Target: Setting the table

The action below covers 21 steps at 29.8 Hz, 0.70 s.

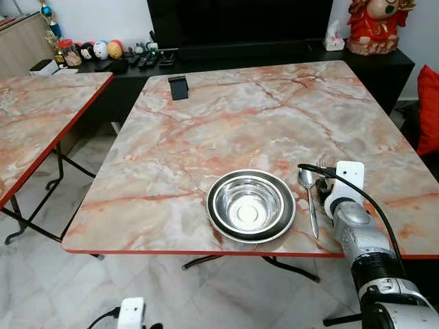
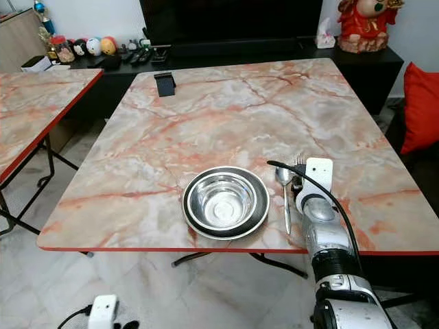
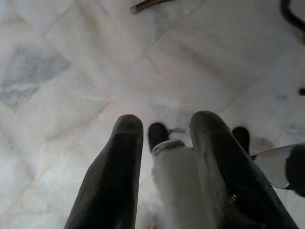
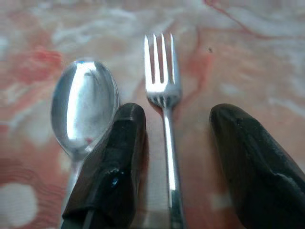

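Your right gripper (image 4: 176, 157) sits low over the marble-patterned table (image 1: 226, 116), fingers spread either side of the silver fork (image 4: 164, 102), which lies flat between them, ungripped. The steel spoon (image 1: 309, 192) lies just left of it, beside the steel bowl on its dark plate (image 1: 251, 204), close to the red near edge. The table's far half lies open. Your left gripper (image 3: 167, 167) hangs over floor tiles, fingers apart.

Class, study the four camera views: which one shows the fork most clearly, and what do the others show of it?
The right wrist view: the fork lies on the marble table between the open fingers of the right gripper, tines sharp, beside the spoon. In both eye views the wrist hides all but its tines. The left wrist view looks at the floor.
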### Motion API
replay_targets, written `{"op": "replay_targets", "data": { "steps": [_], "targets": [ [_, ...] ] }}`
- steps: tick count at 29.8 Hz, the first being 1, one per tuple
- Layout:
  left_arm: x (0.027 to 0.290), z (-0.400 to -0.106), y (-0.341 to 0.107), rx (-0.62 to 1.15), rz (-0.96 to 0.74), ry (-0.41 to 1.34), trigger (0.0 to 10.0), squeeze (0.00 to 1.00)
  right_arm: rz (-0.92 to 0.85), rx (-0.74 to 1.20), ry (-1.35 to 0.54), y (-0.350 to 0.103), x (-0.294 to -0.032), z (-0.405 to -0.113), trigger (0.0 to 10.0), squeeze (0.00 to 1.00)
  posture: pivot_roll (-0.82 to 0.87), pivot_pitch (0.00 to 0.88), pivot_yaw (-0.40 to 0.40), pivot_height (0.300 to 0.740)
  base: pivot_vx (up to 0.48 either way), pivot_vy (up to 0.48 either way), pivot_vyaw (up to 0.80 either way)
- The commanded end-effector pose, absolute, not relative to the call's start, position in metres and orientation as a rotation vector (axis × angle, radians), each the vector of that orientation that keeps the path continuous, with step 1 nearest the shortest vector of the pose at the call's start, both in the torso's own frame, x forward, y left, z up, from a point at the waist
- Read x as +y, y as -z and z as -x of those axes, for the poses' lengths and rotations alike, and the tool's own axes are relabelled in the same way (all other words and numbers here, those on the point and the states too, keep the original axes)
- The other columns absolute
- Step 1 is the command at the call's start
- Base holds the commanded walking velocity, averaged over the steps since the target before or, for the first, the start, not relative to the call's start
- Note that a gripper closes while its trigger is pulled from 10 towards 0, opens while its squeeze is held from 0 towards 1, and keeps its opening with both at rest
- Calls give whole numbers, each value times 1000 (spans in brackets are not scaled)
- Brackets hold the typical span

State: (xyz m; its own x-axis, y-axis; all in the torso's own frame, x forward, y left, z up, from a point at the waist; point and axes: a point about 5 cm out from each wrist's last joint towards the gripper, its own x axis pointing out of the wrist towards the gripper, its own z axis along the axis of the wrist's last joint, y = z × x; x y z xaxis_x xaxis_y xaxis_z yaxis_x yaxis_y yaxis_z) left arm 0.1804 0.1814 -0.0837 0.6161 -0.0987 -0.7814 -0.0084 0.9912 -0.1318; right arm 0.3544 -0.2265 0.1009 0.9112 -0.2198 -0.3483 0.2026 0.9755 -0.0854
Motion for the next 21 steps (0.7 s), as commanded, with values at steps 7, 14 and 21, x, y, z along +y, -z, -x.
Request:
{"op": "replay_targets", "data": {
  "steps": [7,14,21],
  "targets": [
    [181,-178,86,941,99,44,10000,0,50,307,205,-118,-223,-361,10000,0,-93,0,131,740,0,0,0],
    [177,-179,86,940,94,40,10000,0,106,241,243,-128,-228,-361,10000,0,-94,0,130,740,0,0,0],
    [174,-186,83,910,57,13,10000,0,99,-71,233,-159,-224,-356,10000,0,-101,0,127,740,0,0,0]
  ]
}}
